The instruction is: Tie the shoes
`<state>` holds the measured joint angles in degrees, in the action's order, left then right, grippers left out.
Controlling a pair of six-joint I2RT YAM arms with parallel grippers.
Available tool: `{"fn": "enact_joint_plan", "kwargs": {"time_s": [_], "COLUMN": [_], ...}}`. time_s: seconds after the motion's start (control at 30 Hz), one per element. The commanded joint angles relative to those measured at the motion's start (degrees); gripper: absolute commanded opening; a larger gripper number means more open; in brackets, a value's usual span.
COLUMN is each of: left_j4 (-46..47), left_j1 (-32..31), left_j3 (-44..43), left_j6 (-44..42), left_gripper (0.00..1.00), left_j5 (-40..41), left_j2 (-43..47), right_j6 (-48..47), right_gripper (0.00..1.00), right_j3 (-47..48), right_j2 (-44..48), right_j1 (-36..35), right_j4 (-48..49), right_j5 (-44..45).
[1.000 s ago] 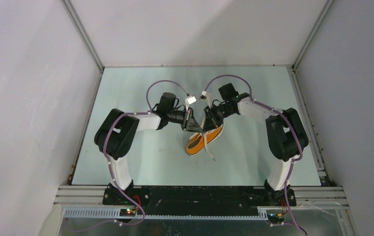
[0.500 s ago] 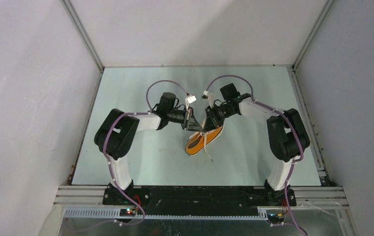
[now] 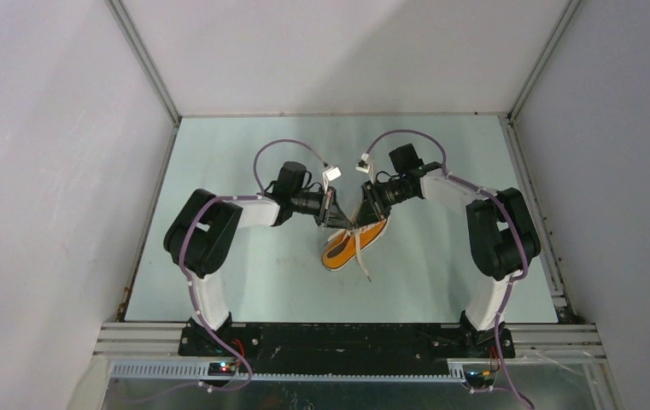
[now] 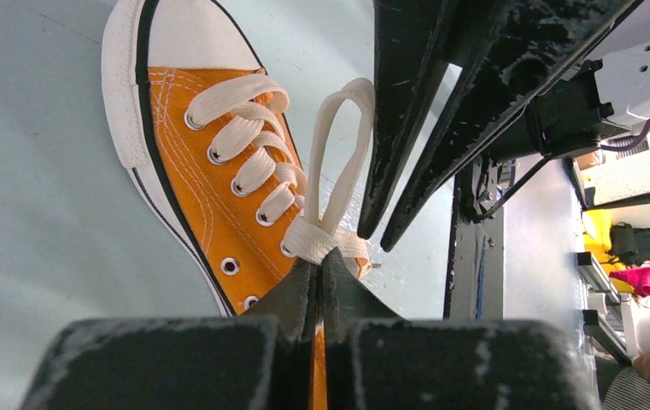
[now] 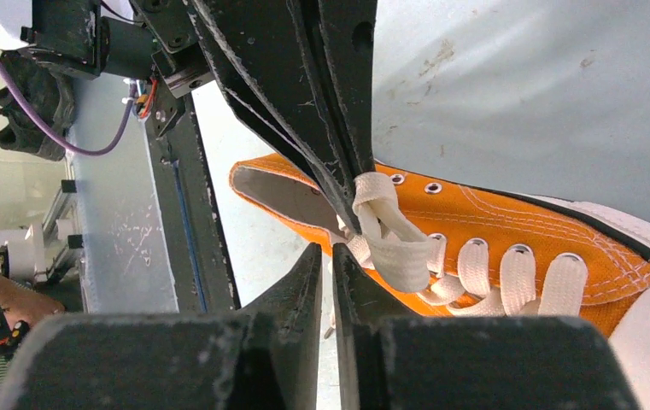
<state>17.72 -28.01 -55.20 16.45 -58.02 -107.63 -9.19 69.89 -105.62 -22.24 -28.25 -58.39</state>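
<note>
left tool: the left tool (image 4: pixel 319 266) is clenched on the white laces (image 4: pixel 325 242) right at the knot, its jaws pressed flat together.
right tool: the right tool (image 5: pixel 325 253) sits tip to tip with the left one. its jaws are almost together, but i cannot tell whether lace is pinched between them.
shoe: the orange shoe (image 3: pixel 354 243) lies on its sole directly under both tools, toe cap out ahead of the left tool's tips.
loop: one loop (image 4: pixel 338 145) stands just ahead of the left tool, close beside the right tool's near finger.
step in hand: by my judgement, still forming the bow.
how to do it well: once the bow is formed, pull the tools apart evenly and low, along the lace line. hold the left pinch firm so the loop cannot slip through. stop once the knot seats, or the light shoe may lift or slide.
desk: pale teal desk (image 3: pixel 244 282), smooth and scuffed in spots, so likely little grip for the sole.
room: plain grey walls (image 3: pixel 48 171) close on three sides. a metal rail (image 3: pixel 347 335) runs behind the tools, at the arm bases.
</note>
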Motion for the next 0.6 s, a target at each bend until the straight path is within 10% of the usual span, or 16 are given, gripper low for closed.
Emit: {"fn": "enact_joint_plan", "kwargs": {"time_s": [0.0, 0.57], "left_j4": [-0.72, -9.65], "left_j1": [-0.29, 0.76], "left_j3": [0.12, -3.53], "left_j6": [-2.47, -9.78], "left_gripper": [0.00, 0.00], "left_j5": [1.49, -9.26], "left_j2": [2.91, 2.19], "right_j6": [-0.30, -4.30], "right_gripper": [0.14, 0.24], "right_j3": [-0.20, 0.25], "right_j2": [1.67, 0.88], "right_j1": [0.23, -1.08], "right_j4": [1.10, 1.48], "right_j5": [-1.39, 6.46]}}
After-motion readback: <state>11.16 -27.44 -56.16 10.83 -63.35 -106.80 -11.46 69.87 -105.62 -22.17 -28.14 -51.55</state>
